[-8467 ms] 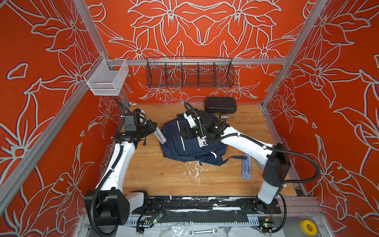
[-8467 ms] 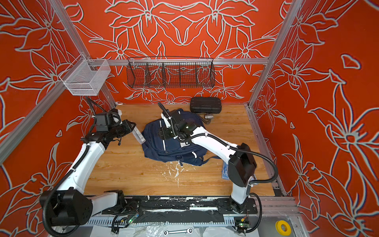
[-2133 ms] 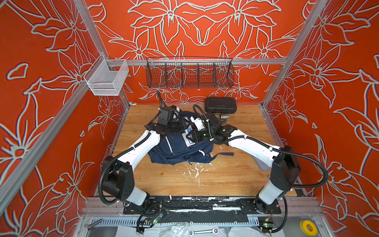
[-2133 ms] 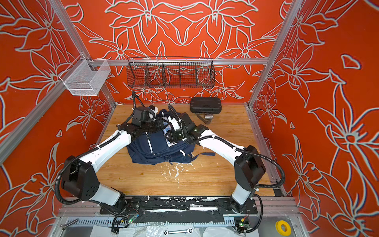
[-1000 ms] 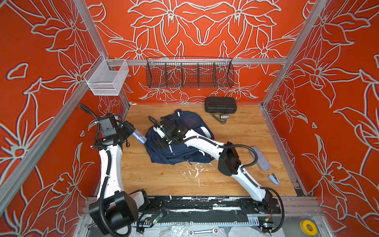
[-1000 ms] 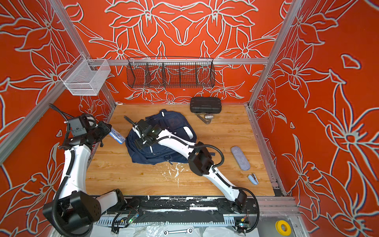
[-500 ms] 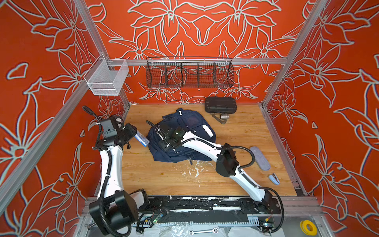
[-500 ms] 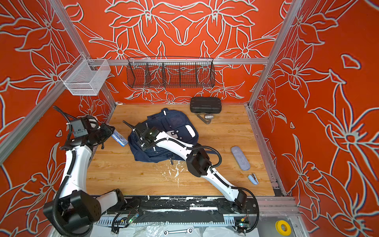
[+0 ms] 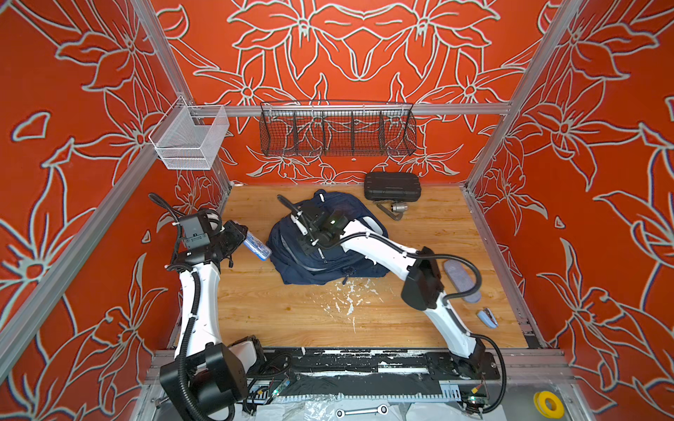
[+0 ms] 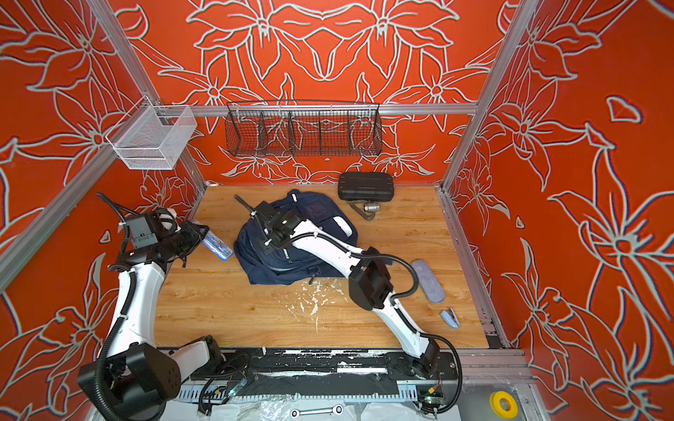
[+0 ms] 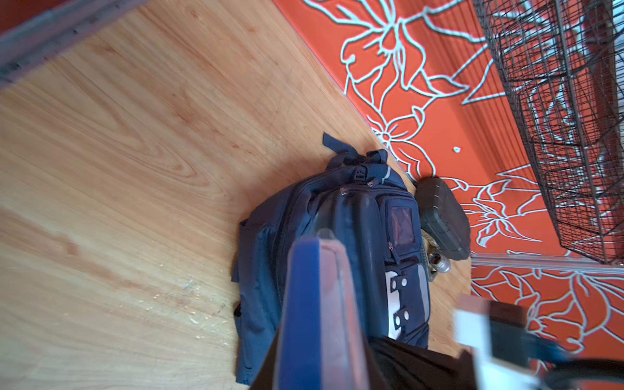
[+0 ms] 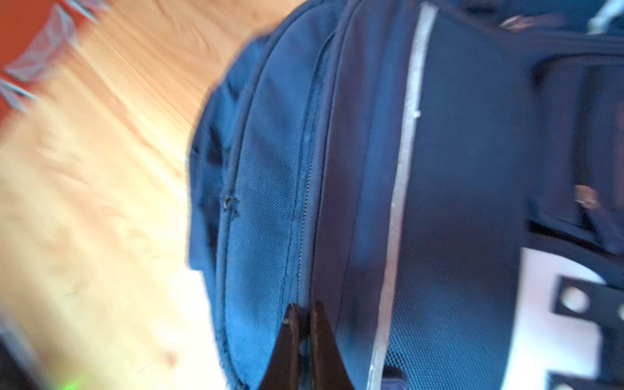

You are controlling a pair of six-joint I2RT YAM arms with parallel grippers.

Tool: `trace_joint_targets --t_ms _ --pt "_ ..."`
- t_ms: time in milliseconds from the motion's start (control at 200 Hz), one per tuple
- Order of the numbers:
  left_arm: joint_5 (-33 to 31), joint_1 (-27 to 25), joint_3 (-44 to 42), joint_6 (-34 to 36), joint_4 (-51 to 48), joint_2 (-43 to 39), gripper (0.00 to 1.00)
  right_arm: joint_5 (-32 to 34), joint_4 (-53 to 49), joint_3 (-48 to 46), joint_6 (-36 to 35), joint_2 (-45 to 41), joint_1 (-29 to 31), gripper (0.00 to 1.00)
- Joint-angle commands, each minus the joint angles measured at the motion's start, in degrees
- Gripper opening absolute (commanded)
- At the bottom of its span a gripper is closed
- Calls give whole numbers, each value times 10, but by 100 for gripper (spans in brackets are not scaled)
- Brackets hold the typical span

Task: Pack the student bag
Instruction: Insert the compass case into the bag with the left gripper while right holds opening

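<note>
Right wrist view is showing the student bag (image 12: 456,152): navy weave, pale reflective stripe, zipper seam (white patch with dark squares beside). It is lying far-centre on the table (image 9: 291,320). The right gripper (image 12: 303,315) is resting, tips together, at the seam; the left gripper (image 9: 243,236), left of it, is clamping a blue case (image 9: 258,246).

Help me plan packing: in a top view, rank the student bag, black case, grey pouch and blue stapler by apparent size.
student bag
black case
grey pouch (partly hidden, so a close call)
blue stapler
</note>
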Motion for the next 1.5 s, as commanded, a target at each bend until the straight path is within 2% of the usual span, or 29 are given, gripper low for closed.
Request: trace_joint_targets --t_ms 0,180,335,626,776,881,921,1021,1051,1171,1206,1261,1366,1496 --pt "28 0 -17 -22 33 -3 6 -69 68 -41 28 -86 -18 0" --pt "34 -16 -55 -40 107 23 6 -152 101 -76 71 -130 -43 0" --pt "29 -75 -38 -53 152 72 6 -194 108 -73 100 -133 -46 0" --pt "48 -181 -47 -129 301 199 6 -198 152 -93 153 -136 -46 0" --pt "-1 -228 -65 -138 314 218 9 -192 168 -97 171 -131 -45 0" --pt "-25 -242 -86 -146 321 224 18 -184 175 -103 177 -130 -45 0" --pt "-22 -243 -88 -144 325 231 24 -183 176 -102 178 -129 -45 0" --pt "-16 -244 -74 -134 303 241 46 -184 177 -99 180 -120 -45 0" --pt "-22 -244 -66 -127 288 237 57 -184 175 -97 180 -117 -45 0" --pt "-75 -243 -40 -81 219 195 91 -177 164 -94 171 -113 -46 0" --pt "-93 -242 -31 -64 194 182 96 -174 162 -97 167 -114 -46 0" --pt "-114 -239 -14 -38 153 164 100 -171 158 -104 162 -116 -48 0" --pt "-133 -227 23 1 74 144 97 -177 169 -133 158 -127 -52 0" --pt "-129 -186 49 27 -1 143 97 -211 209 -188 112 -142 -52 0"
